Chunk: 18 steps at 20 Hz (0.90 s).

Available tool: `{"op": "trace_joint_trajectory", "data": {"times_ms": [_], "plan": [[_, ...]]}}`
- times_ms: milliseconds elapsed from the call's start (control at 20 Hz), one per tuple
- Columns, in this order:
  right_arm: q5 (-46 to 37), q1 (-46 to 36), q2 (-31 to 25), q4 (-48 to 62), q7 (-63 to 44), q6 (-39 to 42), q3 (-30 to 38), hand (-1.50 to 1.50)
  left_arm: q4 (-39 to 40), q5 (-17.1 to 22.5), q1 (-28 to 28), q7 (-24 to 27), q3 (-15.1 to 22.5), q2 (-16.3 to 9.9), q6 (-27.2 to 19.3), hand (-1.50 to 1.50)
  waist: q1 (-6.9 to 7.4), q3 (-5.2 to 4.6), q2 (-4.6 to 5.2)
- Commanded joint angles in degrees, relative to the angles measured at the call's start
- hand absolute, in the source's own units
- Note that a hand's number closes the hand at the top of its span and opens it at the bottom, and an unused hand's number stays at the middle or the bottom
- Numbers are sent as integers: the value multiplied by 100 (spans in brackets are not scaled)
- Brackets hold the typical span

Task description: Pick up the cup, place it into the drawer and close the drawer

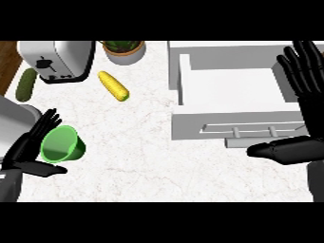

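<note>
The worktop [143,156] offers open travel between 8 and 3 o'clock. The drawer [234,90] stands pulled out at 2 o'clock, cavity vacant, handle facing 6 o'clock. The right hand [311,85], fingers straight and spread, rests along the drawer's right edge. The cup [62,144] lies at 8 o'clock, mouth facing up. The left hand [30,149], fingers extended, is beside it on the left; curl the fingers before lifting. Carry above the drawer front; avoid the corn [113,85].

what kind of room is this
Most likely a kitchen counter. A toaster stands at the back of a pale marble-look top, a corn cob and a cucumber lie near it, and a white drawer is pulled open.
</note>
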State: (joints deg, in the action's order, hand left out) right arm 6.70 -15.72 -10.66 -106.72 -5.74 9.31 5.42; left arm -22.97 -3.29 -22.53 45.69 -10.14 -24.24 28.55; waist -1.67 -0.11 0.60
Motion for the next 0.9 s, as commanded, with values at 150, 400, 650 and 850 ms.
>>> {"op": "trace_joint_trajectory", "data": {"times_ms": [150, 400, 650, 850], "plan": [[-253, -247, 88, 174, -32, -158, -147, -150, 564, -139, -56, 1193, 82, 169, 410, -150, 25, -28, 33], [148, 54, -146, -253, -235, 171, 18, -150, 767, -196, -279, 1226, 136, 74, 494, -150, -94, -29, 15], [302, -147, -174, 7, -86, 166, 259, -150, 920, -229, -317, 1444, 148, 111, 395, -150, -93, -33, 44], [289, -223, -231, -49, -341, 126, 252, -150, 985, -273, -461, 1408, 226, 354, 340, -150, -112, -35, 43]]}}
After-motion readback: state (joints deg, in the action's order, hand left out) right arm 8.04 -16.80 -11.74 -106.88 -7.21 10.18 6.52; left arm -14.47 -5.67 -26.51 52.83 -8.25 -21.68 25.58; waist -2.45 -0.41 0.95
